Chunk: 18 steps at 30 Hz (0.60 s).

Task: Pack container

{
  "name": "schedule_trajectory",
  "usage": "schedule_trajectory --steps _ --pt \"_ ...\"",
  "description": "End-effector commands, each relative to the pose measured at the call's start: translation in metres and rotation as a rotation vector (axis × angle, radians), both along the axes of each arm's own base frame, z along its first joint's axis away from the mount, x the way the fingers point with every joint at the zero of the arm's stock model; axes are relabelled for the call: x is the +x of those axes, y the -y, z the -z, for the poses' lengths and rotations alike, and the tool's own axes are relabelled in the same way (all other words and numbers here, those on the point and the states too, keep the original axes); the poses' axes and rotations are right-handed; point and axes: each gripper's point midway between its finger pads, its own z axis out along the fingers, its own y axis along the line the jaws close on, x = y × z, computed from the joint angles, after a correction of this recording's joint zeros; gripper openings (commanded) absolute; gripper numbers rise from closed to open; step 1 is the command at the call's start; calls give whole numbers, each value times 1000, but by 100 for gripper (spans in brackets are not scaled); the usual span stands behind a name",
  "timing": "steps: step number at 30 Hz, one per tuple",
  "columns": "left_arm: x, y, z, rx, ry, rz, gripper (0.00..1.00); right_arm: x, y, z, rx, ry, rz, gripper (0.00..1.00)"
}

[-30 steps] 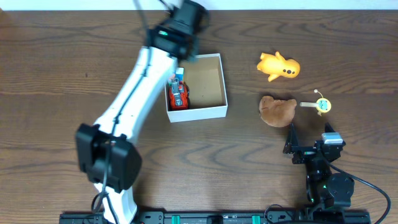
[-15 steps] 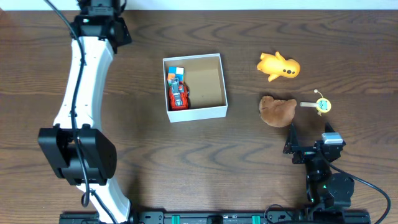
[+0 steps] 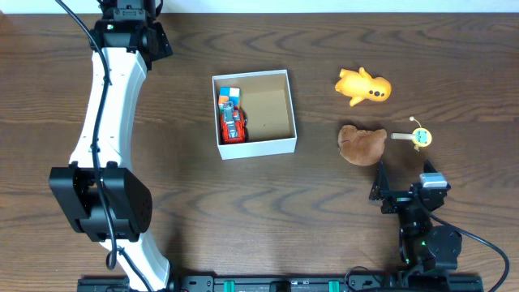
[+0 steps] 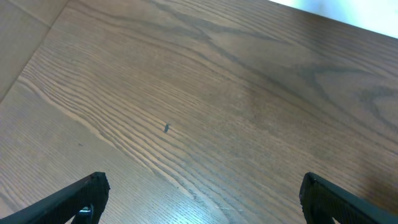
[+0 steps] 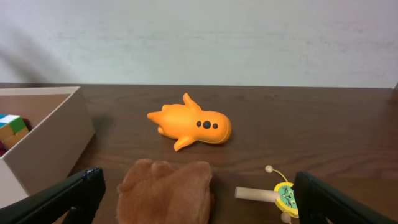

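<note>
Just changed: swinging clear of the container [image 3: 259, 147] and out to the far left corner of the bench [image 3: 324, 227], with the left pincer [image 4: 205, 199] now standing fully wide over bare wood, holding nothing.
Meaning for the task: looking like a drop completed, with a red toy car [image 3: 233, 126] lying inside beside a coloured block [image 3: 229, 99]; packing probably continuing, judging by three toys waiting outside.
Container: sitting near mid-bench, square and shallow, showing thin white walls and a brown floor, leaving the right half bare.
Waiting outside: orange toy [image 3: 364, 86], brown plush [image 3: 361, 143] and small yellow toy on a stick [image 3: 415, 136], lying well right of the container.
Right pincer [image 5: 199, 190]: resting wide and empty at the near edge of the bench, facing the brown plush just ahead.
</note>
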Motion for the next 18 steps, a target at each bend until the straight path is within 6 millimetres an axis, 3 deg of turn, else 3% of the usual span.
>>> schedule_trajectory --steps 1,7,10,16,18 --pt "1 1 -3 -6 10 1 98 0 11 0 -41 2 55 99" --pt "1 1 -3 -6 10 1 98 0 16 -11 -72 43 87 99" --pt "1 1 -3 -6 10 1 98 -2 30 -24 -28 61 173 99" --pt "1 1 -3 -6 10 1 98 -9 79 -80 15 52 467 99" --pt "1 1 -3 -6 10 1 98 -4 86 -95 -5 17 511 99"
